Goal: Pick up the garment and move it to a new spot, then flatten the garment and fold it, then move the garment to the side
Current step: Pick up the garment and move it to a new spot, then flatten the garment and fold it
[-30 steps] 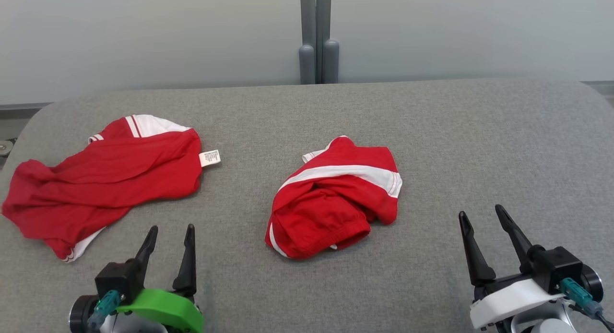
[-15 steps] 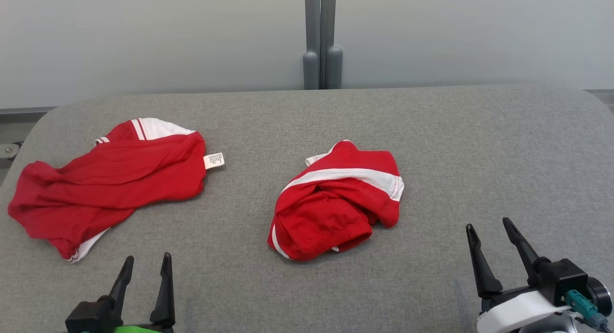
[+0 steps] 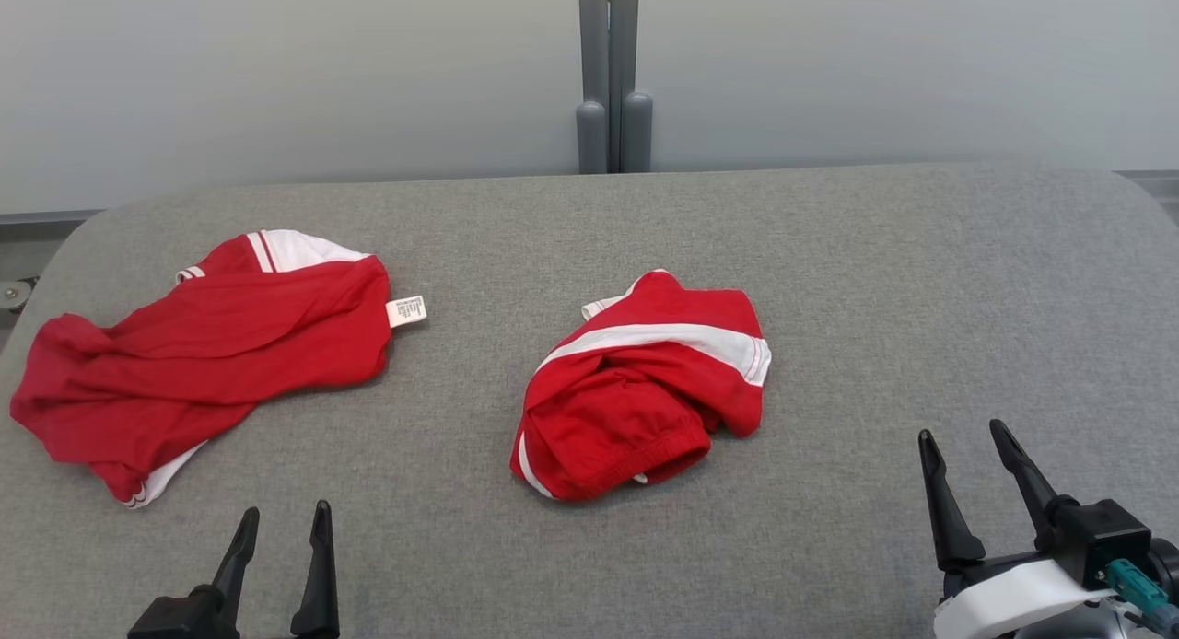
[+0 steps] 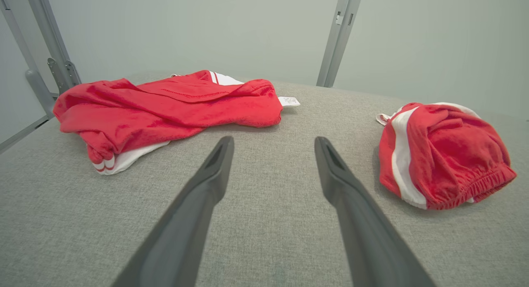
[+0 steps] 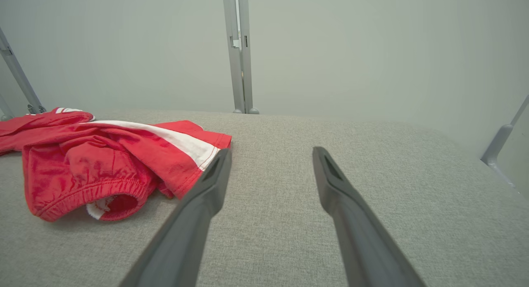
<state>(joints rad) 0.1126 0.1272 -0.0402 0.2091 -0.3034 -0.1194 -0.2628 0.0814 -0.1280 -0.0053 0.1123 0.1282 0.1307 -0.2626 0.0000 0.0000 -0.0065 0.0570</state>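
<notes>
Left claw point(image 3: 287, 508) and right claw point(image 3: 961, 429) both gape wide, empty, above the tabletop point(image 3: 829, 252). Bunched red garment point(image 3: 640, 386) sits dead centre, long axis eight to two o'clock, at ten o'clock from the right claw, probably the nearer. Second red garment point(image 3: 203, 344) sprawls at nine o'clock.

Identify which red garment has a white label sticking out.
The flatter garment on the left; its label pokes from its right edge. The bunched garment at centre shows a broad white stripe.
</notes>
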